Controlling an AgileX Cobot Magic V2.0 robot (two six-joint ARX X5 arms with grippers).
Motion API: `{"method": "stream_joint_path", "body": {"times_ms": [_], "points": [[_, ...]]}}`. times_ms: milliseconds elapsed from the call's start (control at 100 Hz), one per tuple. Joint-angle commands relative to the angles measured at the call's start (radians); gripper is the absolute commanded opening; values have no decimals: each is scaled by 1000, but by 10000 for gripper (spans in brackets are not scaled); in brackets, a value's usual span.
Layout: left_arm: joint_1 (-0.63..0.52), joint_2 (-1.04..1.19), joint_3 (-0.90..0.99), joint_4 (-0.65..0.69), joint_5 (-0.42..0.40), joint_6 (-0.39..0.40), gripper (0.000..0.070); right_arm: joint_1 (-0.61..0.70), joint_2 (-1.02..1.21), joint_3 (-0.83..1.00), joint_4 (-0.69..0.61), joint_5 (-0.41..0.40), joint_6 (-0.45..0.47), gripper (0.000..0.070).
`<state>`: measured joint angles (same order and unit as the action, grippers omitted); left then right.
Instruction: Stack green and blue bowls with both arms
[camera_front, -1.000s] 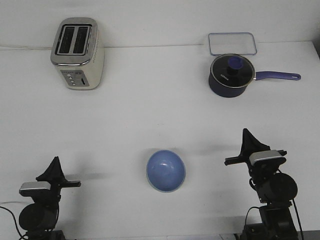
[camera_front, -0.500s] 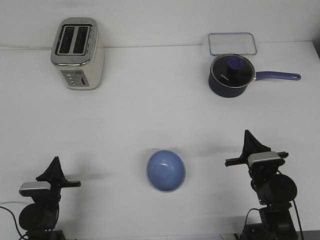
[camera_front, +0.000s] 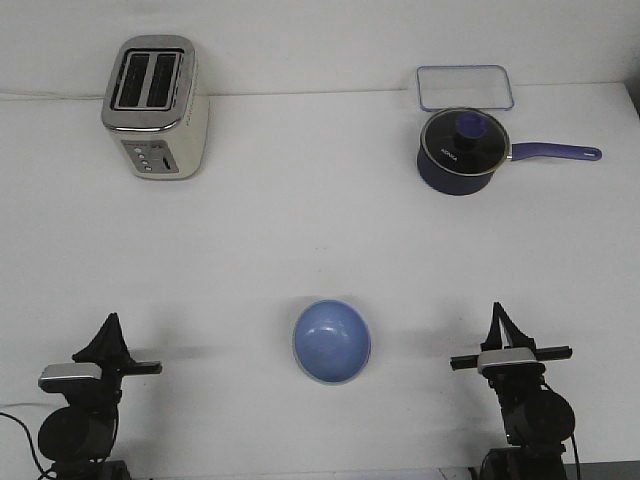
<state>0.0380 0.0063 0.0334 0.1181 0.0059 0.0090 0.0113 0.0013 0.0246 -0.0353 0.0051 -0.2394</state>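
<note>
We see the blue bowl (camera_front: 331, 341) sitting upright on the white tabletop (camera_front: 300, 230), its hollow facing up, and we take it as our landmark. A pale rim shows along its lower edge; it may be the green bowl nested beneath, but from this angle we cannot be sure, and no separate green bowl shows elsewhere on the tabletop. To the left of the bowl and a little nearer the robot, well apart from it, rests the left hand (camera_front: 108, 330), its dark prongs drawn to a point above the silver-grey wrist block; we cannot tell whether it is released or clenched, and it grasps nothing that we can see. To the right of the bowl, at about the same depth and also well apart, the right hand (camera_front: 499, 322) is moving above the tabletop, its prongs likewise narrowing to a tip, holding nothing; whether it is released or clenched we cannot tell either. Neither hand touches the bowl. Far beyond the bowl and to its left stands a cream and silver toaster (camera_front: 154, 107), slots upward. Far beyond the bowl and to its right sits a dark blue lidded saucepan (camera_front: 460, 150), its long handle pointing away to the right, and just behind the saucepan lies a clear rectangular container (camera_front: 465, 87) close to the tabletop's far edge.
</note>
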Motion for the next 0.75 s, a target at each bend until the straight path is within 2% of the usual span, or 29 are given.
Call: {"method": "stream_joint_path", "body": {"times_ms": [0,740], "points": [[1,-2,-19,13,2,5,15,-2,0,-12,-17,4,-11,0],[1,-2,-19,11,2,5,15,-2,0,-12,-10,-5,-22,0]]}}
